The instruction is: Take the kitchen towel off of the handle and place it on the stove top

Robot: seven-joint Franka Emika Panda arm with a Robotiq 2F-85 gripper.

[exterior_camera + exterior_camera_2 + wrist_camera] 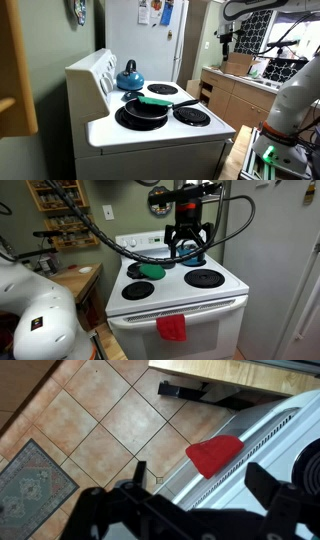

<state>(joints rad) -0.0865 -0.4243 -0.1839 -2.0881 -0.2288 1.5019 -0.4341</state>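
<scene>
A red kitchen towel (171, 328) hangs over the oven door handle (205, 307) on the front of a white stove (225, 288). In the wrist view the towel (215, 455) shows from above, draped on the handle. My gripper (187, 246) hangs open and empty above the front of the stove top, well above the towel. In the wrist view its two dark fingers (200, 500) are spread wide, with the towel between and beyond them. The stove top also shows in an exterior view (200, 132).
A black pan (143, 112) with a flat, rounded green item (151, 270) sits on a back burner. A blue kettle (129, 75) stands on a back burner. Wooden cabinets (235, 95) stand beyond the stove. Tiled floor and a rug (35, 485) lie below.
</scene>
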